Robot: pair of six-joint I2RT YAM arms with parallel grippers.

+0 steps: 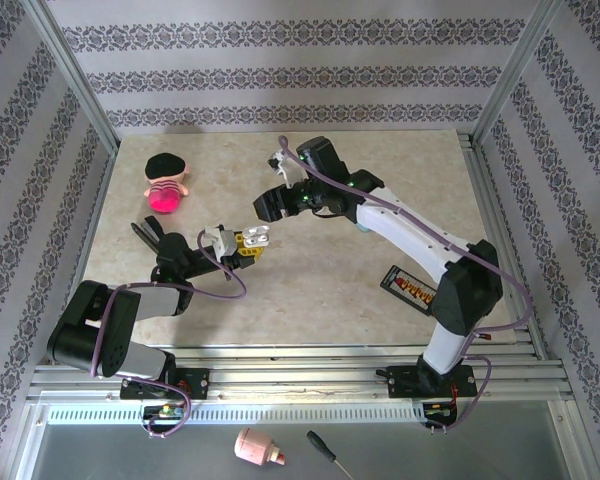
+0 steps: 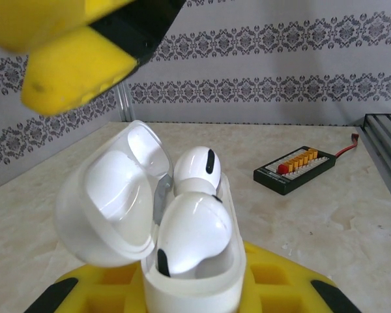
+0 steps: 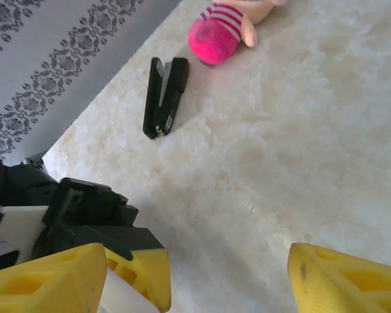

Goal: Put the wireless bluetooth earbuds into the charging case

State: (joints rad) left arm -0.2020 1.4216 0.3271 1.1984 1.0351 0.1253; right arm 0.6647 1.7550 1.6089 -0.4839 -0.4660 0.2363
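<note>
Over the table [image 1: 330,270], top view: left tool [image 1: 248,243] clamped on a white charging case [image 1: 260,236] near the table's middle; right tool [image 1: 273,203] just beyond it, apart. Doll [image 1: 165,180] and black stapler [image 1: 145,232] at left; black connector board [image 1: 410,290] at right.

Left wrist view: lid [image 2: 111,202] hinged open, two white earbuds [image 2: 192,235] seated side by side in the case body; yellow fingers [image 2: 72,72] above and below.

Right wrist view: right tool's fingers [image 3: 345,280] spread wide over bare table, holding nothing; stapler and doll beyond.
</note>
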